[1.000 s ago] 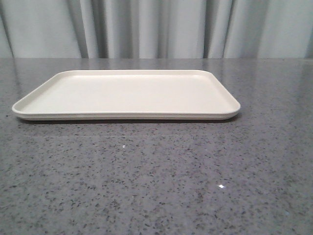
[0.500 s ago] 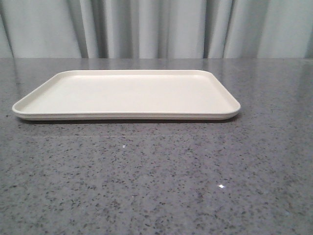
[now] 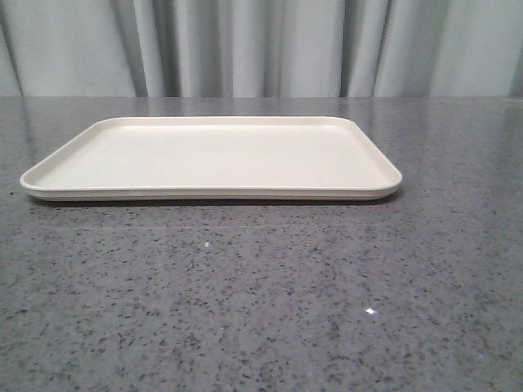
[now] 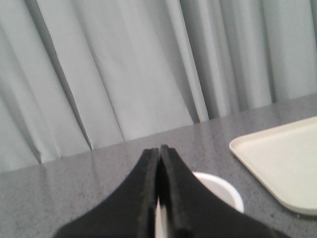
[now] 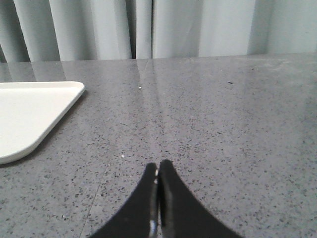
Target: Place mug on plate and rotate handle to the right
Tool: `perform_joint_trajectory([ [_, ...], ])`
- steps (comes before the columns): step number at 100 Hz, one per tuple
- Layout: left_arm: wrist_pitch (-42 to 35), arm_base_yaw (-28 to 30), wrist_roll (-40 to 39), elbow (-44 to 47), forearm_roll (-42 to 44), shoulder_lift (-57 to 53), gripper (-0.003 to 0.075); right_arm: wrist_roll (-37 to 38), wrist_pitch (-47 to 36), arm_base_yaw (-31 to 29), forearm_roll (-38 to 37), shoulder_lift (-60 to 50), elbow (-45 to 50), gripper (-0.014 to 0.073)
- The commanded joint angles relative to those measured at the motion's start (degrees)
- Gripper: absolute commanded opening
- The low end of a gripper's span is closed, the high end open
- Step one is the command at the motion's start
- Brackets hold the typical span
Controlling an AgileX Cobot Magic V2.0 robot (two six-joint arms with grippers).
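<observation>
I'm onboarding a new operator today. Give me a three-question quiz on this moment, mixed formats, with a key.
1. True or false: the plate already has the mug on it.
2. Multiple choice: which camera shows the mug? A) front view B) left wrist view C) right wrist view
3. Short answer: how do the fingers of the left gripper and right gripper stand?

Key:
1. False. The plate is bare in the front view, and the mug stands on the table beside it.
2. B. Only its white rim shows, partly hidden behind the fingers; its handle is not visible.
3. Both pairs are pressed together, holding nothing.
</observation>
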Motion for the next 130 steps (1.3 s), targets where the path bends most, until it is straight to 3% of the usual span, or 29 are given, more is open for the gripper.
perform_joint_trajectory([
  [1,-9.28,0.35,-1.59,0.48,-1.13,-1.74,-0.002,-0.36,-5.78,-0.23,-0.52,0.0,-0.05,-0.012],
  [24,-19.82,0.35,-1.9,-0.38,-1.64,-1.74,-0.002,-0.31,-11.84,-0.23,-0.38,0.0,-0.61,-0.012],
  [54,-19.13,0.35,-2.09,-8.76,-3.06,-1.74,-0.002,-0.31,-10.92,-0.23,-0.23,3.4,-7.36,-0.012],
  [67,-16.27,0.35,-2.2,-11.99,-4.21,-1.74,-0.002,-0.31,-9.45,-0.16,-0.23,6.22,-11.48,-0.012],
  [82,-10.25,0.35,-2.5,-17.25,-12.88,-1.74,-0.002,-0.31,-8.5,-0.16,-0.23,9.66,-17.53,-0.012],
  [104,-0.5,0.35,-2.5,-26.44,-12.86,0.49,-0.002,-0.31,-5.77,-0.16,-0.23,16.27,-27.16,-0.012],
  [130,5.44,0.35,-2.5,-37.13,-12.86,9.24,-0.002,-1.5,-3.43,-0.16,-0.28,24.37,-38.5,-0.012],
])
